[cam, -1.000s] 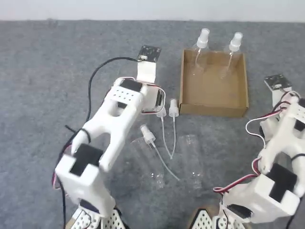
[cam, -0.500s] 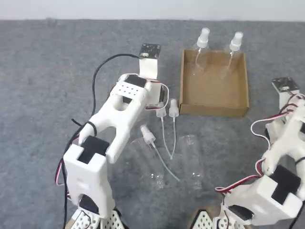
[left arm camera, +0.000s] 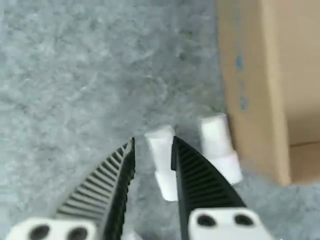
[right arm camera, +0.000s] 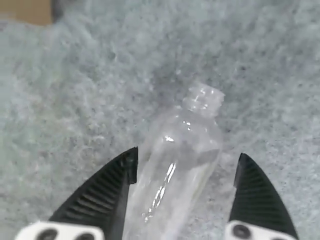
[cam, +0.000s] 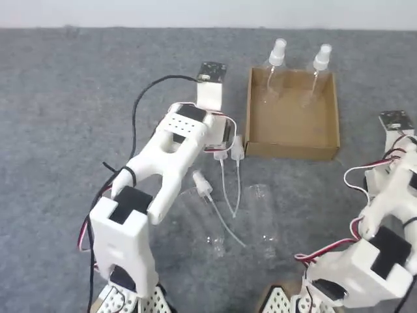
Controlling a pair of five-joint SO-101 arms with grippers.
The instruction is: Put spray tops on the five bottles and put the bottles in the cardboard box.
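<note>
Robotics lab, desktop arms [cam: 163,156], grey felt table [cam: 58,98] (white wall [cam: 130,13])

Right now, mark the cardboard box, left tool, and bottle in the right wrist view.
cardboard box [cam: 292,151], high view, near wall.
left tool [left arm camera: 153,142], left wrist view, between fingertips.
bottle [right arm camera: 175,160], right wrist view, clear body.

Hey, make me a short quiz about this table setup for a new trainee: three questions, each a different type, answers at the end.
1. True or false: two capped bottles stand in the cardboard box.
2. What lies between the right gripper and its open jaws? A. a spray top. B. an uncapped bottle. C. nothing.
3. Fill in: the left gripper hangs over ___ loose spray tops beside the box.
Key: 1 true; 2 B; 3 two.
</note>
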